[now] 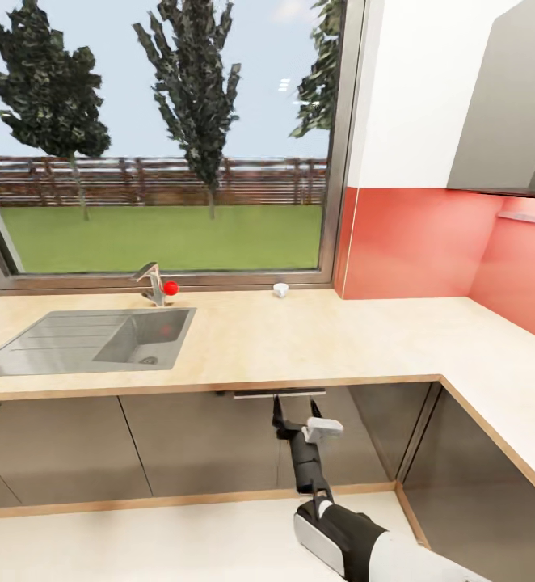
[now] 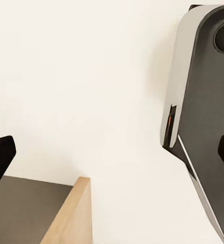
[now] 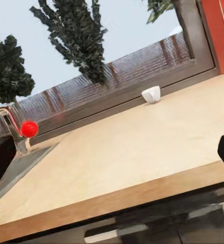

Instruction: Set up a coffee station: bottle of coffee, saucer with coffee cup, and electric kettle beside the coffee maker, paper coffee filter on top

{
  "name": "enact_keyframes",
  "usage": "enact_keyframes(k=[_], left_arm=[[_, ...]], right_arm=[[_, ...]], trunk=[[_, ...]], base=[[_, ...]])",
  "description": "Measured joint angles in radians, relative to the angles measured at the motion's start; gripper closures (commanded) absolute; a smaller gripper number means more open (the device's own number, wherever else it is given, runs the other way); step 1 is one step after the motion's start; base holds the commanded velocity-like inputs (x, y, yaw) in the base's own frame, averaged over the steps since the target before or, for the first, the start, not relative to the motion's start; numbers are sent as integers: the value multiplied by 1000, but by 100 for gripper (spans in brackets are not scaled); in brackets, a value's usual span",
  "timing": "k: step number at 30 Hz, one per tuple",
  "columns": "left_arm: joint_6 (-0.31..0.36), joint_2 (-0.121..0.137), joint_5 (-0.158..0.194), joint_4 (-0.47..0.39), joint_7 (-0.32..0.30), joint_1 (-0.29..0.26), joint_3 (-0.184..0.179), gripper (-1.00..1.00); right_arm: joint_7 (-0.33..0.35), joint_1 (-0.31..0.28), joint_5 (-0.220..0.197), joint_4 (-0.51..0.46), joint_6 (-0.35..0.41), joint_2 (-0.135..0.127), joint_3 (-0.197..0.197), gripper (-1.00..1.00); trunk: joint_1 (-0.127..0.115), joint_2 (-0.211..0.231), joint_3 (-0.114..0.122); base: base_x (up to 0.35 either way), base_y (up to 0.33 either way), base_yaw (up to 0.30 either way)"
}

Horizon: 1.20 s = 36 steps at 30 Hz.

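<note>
One small white coffee cup (image 1: 280, 289) sits far back on the worktop (image 1: 332, 339) by the window. Your right tool (image 1: 300, 420) waits low by the cupboards, wide open and holding nothing, so you must reach up and far.

1 kitchen countertop (image 1: 300, 339), L-shaped. 1 sink (image 1: 82, 343) w/ 1 tap (image 1: 150, 283), left of frame. 1 red ball (image 1: 170, 287). 1 coffee cup (image 1: 280, 289), centre. 3 trees (image 1: 195, 97) thru 1 window (image 1: 336, 162).

Steel sink (image 1: 25, 360), faucet (image 1: 151, 282) with red ball (image 1: 170, 288).
</note>
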Motion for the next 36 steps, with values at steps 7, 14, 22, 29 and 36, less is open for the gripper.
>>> enact_keyframes(k=[7, 14, 22, 29, 36], left_arm=[[-1, -3, 0, 0, -1, 0, 0, -100], [1, -4, -2, 1, -1, 0, -5, -100], [3, -2, 0, 5, 0, 5, -4, -100], [11, 0, 4, 12, 0, 12, 3, -100], [17, 2, 5, 17, 2, 13, 5, -100]], right_arm=[[0, -78, 2, -75, 5, 0, 0, -100], [-1, -193, 2, -85, 128, 1, 0, -100], [-18, -403, 8, -78, 547, -2, -11, -100], [-184, -548, 10, -57, 782, -8, -104, -100], [-210, -655, 4, -54, 1014, -20, -119, -100]], trunk=[[0, 0, 0], [0, 0, 0], [0, 0, 0], [0, 0, 0], [-1, 0, 0]], base=[[0, 0, 0], [0, 0, 0], [0, 0, 0], [101, 0, 0], [305, 0, 0]])
